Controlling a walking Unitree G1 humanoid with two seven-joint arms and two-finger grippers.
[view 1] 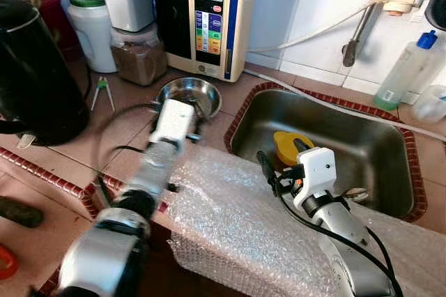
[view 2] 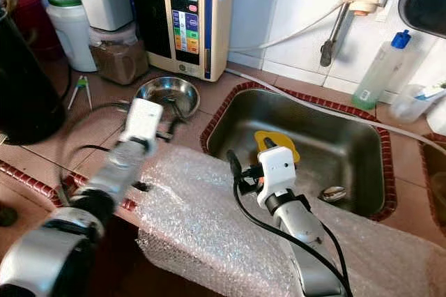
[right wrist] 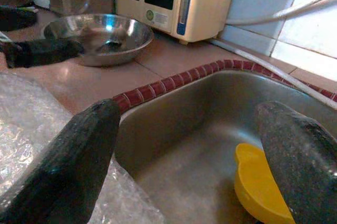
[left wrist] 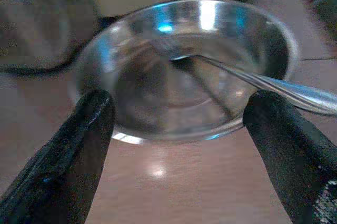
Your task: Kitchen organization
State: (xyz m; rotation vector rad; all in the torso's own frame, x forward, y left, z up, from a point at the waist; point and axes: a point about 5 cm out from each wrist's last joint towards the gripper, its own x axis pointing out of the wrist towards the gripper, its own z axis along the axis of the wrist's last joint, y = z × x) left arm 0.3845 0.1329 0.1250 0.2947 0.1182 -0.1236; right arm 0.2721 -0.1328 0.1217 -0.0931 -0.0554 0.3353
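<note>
A shallow steel bowl (view 1: 189,95) sits on the tiled counter to the left of the sink. A fork (left wrist: 274,84) lies in it, its handle sticking out over the rim. My left gripper (left wrist: 179,113) is open and low at the bowl's near rim, one finger on each side of the bowl's width. My right gripper (view 1: 282,157) is open with nothing between its fingers, and it hovers over the near left corner of the steel sink (view 1: 390,171). A yellow plastic piece (view 1: 289,147) lies on the sink floor just beyond it.
Bubble wrap (view 1: 237,220) covers the counter's front edge under the right arm. A black kettle (view 1: 35,74) stands at the left. A cream water machine (view 1: 209,18), a brown jar (view 1: 139,60) and white containers line the back wall. A bottle (view 1: 408,70) stands right of the sink.
</note>
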